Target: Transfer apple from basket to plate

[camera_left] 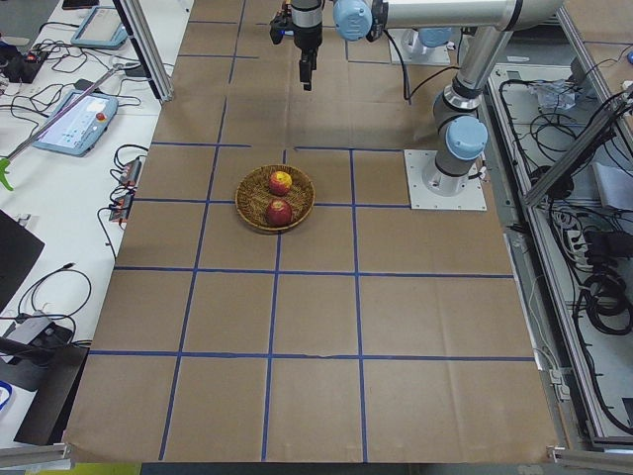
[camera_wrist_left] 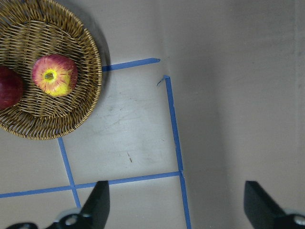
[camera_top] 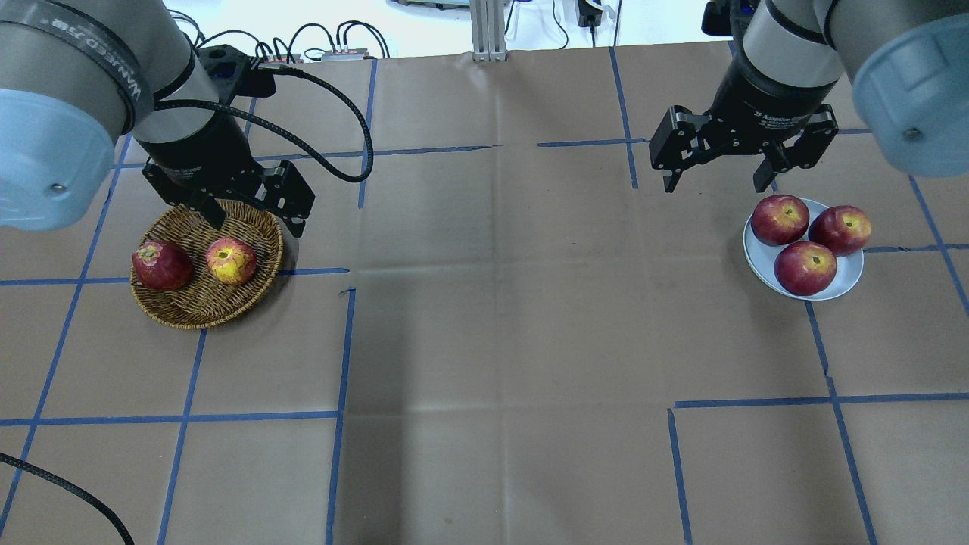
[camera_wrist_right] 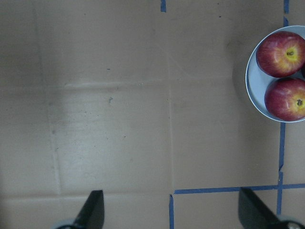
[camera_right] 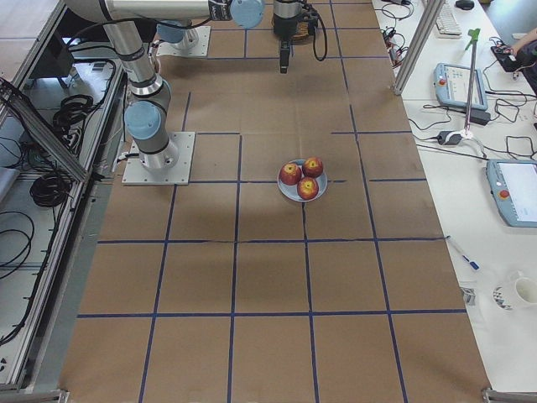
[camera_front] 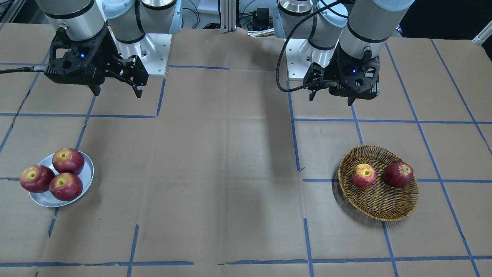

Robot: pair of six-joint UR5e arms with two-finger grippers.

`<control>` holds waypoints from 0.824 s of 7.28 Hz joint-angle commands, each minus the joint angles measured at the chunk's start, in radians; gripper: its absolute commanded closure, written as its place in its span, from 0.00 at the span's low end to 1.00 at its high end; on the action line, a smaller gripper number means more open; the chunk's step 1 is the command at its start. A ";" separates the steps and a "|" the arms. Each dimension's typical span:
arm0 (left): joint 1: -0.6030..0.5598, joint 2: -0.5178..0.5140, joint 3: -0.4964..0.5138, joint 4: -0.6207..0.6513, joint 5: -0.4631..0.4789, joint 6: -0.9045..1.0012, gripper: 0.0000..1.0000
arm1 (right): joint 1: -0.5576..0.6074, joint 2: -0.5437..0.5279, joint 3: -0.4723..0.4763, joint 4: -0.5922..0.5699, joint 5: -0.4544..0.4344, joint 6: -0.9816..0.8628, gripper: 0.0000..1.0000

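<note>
The tan wicker basket (camera_top: 189,322) holds the streaky red-pink apple (camera_top: 231,260) with a yellow stem patch and one darker red apple (camera_top: 161,266). Both also show in the front view, with the basket (camera_front: 399,209) on the right and the streaky apple (camera_front: 364,175) inside it. My left gripper (camera_top: 257,225) is open and empty, raised beside the basket. The left wrist view shows the apple (camera_wrist_left: 55,75) at the upper left. The silver plate (camera_top: 848,284) holds three dark red apples. My right gripper (camera_top: 714,185) is open and empty, raised beside the plate.
The table is covered in brown paper with a blue tape grid (camera_top: 344,341). Cables and an aluminium post (camera_top: 484,30) stand at the far edge. The plate's rim (camera_wrist_right: 250,81) shows at the right edge of the right wrist view.
</note>
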 commanded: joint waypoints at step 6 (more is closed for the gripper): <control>0.000 0.017 0.012 -0.045 -0.005 -0.023 0.01 | 0.000 0.000 0.000 0.000 0.000 -0.001 0.00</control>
